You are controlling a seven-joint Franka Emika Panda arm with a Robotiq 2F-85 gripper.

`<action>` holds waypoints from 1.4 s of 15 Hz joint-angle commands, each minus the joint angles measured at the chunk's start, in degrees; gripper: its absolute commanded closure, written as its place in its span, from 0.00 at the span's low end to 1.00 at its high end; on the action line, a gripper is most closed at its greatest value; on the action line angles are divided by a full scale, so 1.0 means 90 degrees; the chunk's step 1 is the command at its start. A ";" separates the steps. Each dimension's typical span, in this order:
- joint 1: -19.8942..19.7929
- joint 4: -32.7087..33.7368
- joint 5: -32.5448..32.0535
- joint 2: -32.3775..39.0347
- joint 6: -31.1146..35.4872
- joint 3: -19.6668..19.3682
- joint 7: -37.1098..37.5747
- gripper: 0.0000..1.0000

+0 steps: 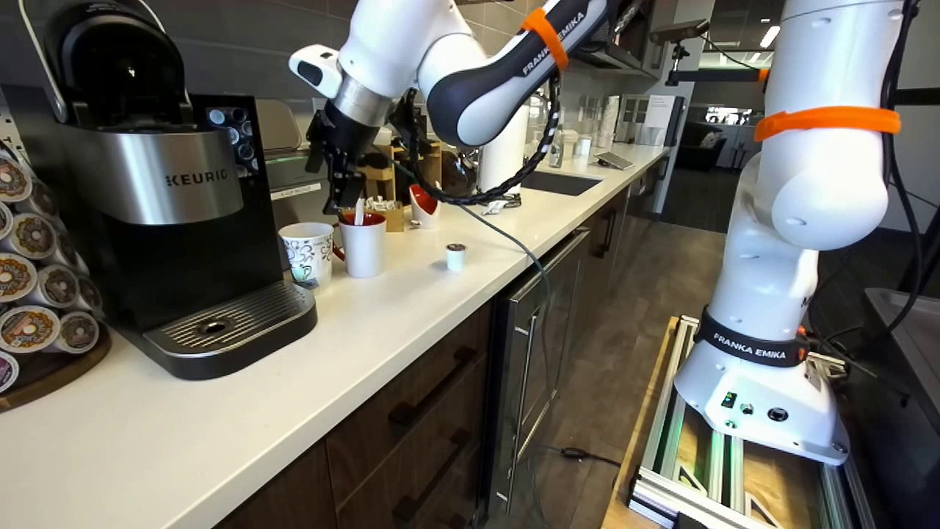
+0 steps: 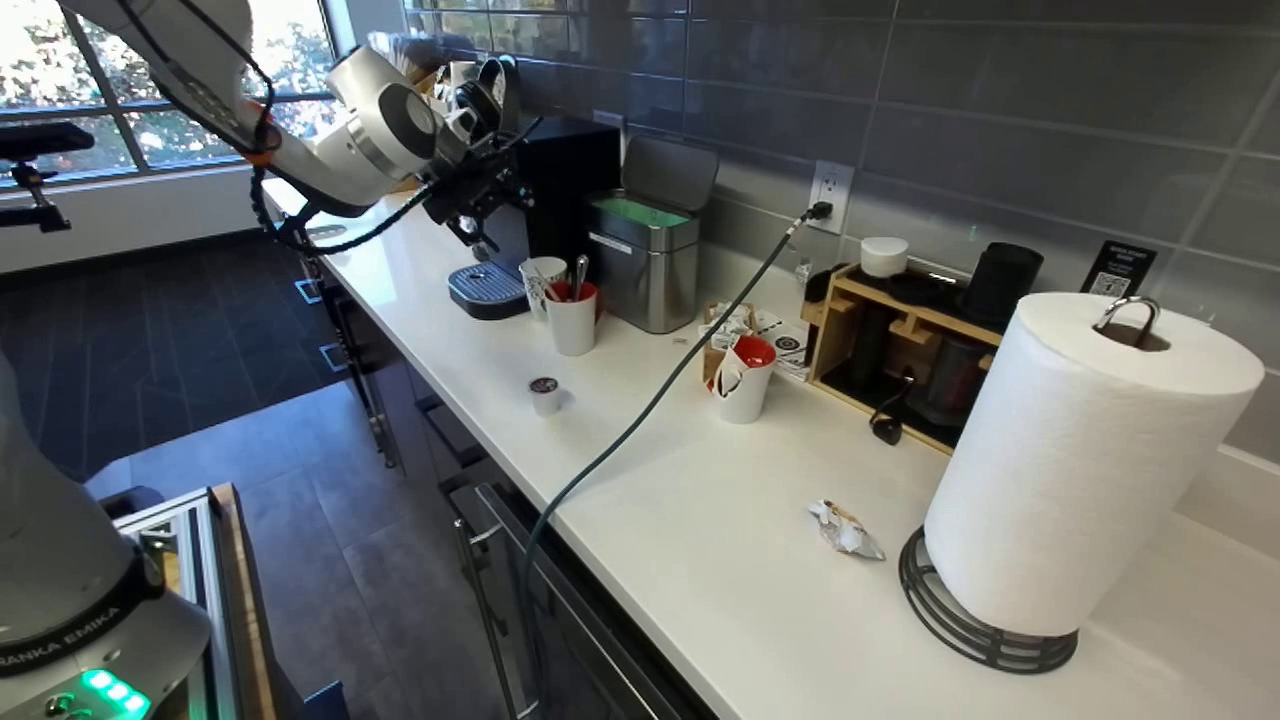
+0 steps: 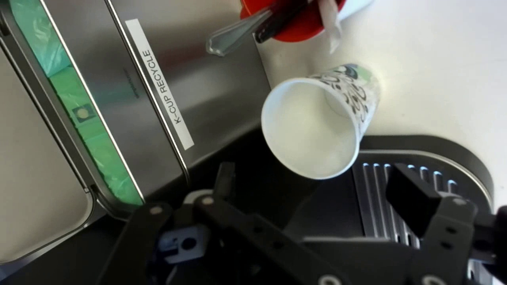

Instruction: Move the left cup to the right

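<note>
The left cup (image 1: 307,253) is white with a dark swirl pattern and a greenish-blue mark. It stands upright on the counter beside the coffee machine. It also shows in an exterior view (image 2: 537,272), partly behind the plain white cup (image 2: 573,328), and in the wrist view (image 3: 311,128). The plain white cup (image 1: 365,248) has a red inside and holds utensils; it stands right next to the left cup. My gripper (image 1: 341,187) is above the cups, also seen in an exterior view (image 2: 475,225). In the wrist view its fingers (image 3: 319,188) are wide apart with nothing between them.
A coffee machine (image 1: 183,180) with a drip tray (image 1: 235,316) stands beside the left cup. A steel recycle bin (image 2: 645,270) is behind the cups. A small pod (image 1: 455,257), a red-and-white cup (image 2: 745,385) and a cable (image 2: 640,420) are further along the counter (image 2: 700,520).
</note>
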 commanded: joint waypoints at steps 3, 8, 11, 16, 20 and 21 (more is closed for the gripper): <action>0.0041 0.0247 -0.0989 0.0684 0.0132 -0.0130 0.0617 0.07; 0.0011 -0.0102 -0.0423 0.0561 0.0255 -0.0237 0.0220 0.29; 0.0044 -0.0227 -0.0182 0.0621 0.0294 -0.0245 0.0072 0.48; 0.0061 -0.0397 0.0301 0.0450 0.0425 -0.0199 -0.0341 0.85; 0.0113 -0.0478 0.0754 0.0365 0.0612 -0.0142 -0.0709 1.00; 0.0139 -0.0486 0.0833 0.0385 0.0611 -0.0140 -0.0773 1.00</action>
